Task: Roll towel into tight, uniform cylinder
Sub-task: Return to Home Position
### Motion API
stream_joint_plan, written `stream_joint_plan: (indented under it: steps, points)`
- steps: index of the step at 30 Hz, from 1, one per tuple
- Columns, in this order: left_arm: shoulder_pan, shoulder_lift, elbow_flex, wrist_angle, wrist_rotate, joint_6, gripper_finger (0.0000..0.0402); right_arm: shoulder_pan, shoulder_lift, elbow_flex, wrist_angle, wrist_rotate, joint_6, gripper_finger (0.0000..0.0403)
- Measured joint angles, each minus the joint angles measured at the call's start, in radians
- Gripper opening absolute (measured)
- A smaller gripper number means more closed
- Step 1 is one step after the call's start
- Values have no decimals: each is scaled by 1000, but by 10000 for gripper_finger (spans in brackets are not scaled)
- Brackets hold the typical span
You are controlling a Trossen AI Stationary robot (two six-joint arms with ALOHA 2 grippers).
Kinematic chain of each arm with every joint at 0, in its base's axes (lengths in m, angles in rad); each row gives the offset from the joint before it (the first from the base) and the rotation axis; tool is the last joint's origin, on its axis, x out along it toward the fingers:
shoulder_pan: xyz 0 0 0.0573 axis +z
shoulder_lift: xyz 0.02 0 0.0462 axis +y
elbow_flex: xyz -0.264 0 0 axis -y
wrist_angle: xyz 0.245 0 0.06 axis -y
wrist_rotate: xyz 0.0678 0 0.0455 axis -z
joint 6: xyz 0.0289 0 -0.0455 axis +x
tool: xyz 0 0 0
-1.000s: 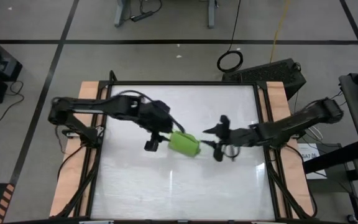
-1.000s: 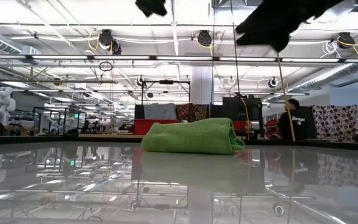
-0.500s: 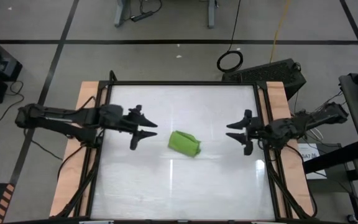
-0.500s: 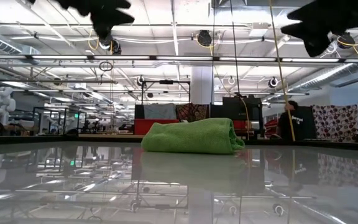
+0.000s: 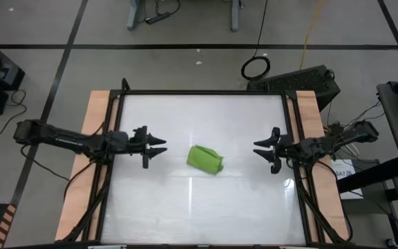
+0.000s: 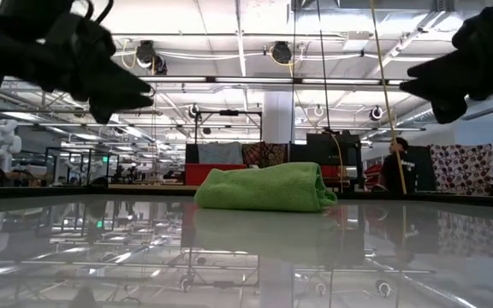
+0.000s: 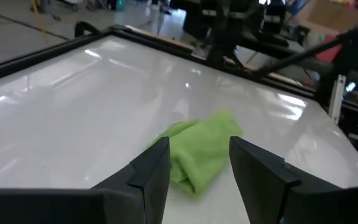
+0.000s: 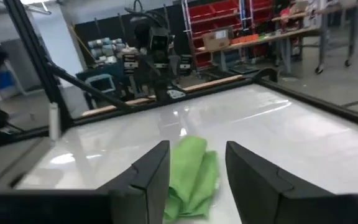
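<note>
The bench [image 5: 199,207] is a glossy white sheet inside a black frame, with a wooden strip down each long side. The towel [image 5: 206,159] lies near its middle as a loose, lumpy roll set at a slant. It touches only the surface, with bare bench on every side of it out to the frame. That leaves open room between the roll and both of my arms.

My left tool [image 5: 163,146] hangs over the bench just inside the left rail. It points toward the towel and is well apart from it. Its two fingers [image 7: 148,171] stand apart with a moderate gap, and through that gap I see the green roll farther off. Nothing is held and nothing is touched.

My right tool [image 5: 256,149] hangs just inside the right rail and faces the towel from the other side, also well apart from it. Its fingers [image 8: 151,171] are likewise spread to a moderate gap and hold nothing.

In the low view both tools show high in the picture, clear of the surface. The towel sits alone between them, and its reflection shows in the gloss below.
</note>
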Motion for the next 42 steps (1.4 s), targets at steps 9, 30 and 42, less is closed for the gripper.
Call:
stream_joint_plan:
  steps: [9,30,42]
  points:
    - [0,-1,-164,202,-50,29,171,-1,-25,-20,19,31,-157,146]
    - [0,-3,-165,233,-76,132,171,-1,-25,-20,19,32,-132,146]
    - [0,-3,-165,220,-75,132,171,-1,-25,-20,18,31,-133,146]
